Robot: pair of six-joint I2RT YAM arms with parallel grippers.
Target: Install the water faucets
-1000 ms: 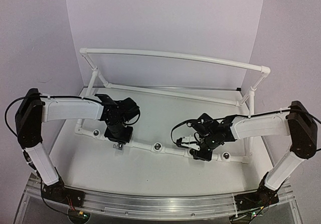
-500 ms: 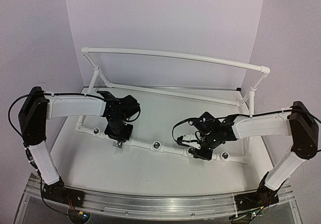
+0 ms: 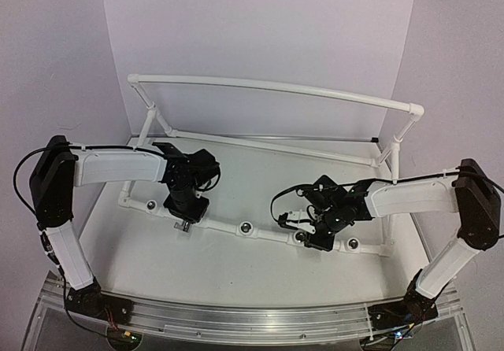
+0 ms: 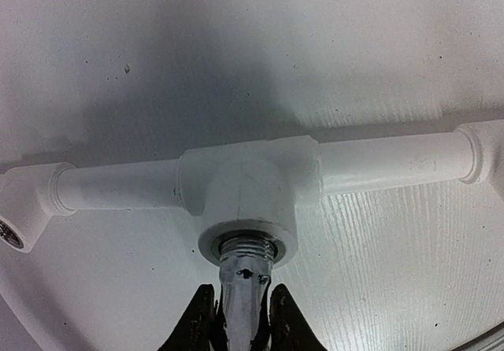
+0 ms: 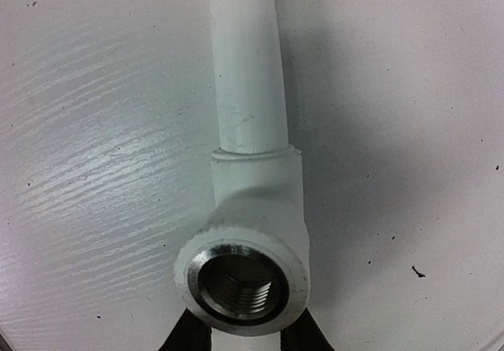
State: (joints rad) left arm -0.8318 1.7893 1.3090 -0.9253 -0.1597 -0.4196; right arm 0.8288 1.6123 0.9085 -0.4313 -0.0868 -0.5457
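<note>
1. The left end effector (image 4: 242, 325) was clamped on the stem of a water faucet (image 4: 245, 276), one finger on each side.
2. The faucet's threaded end sat in the mouth of a white tee fitting (image 4: 248, 186) on the near rail of the pipe frame (image 3: 276, 89), which lay on the counter (image 3: 252, 170).
3. The right end effector (image 5: 244, 340) was around an open socket fitting (image 5: 256, 201) further right on the same rail, its fingers (image 5: 186, 338) on both sides but not yet closed on it.
4. That socket's metal thread was bare.
</note>
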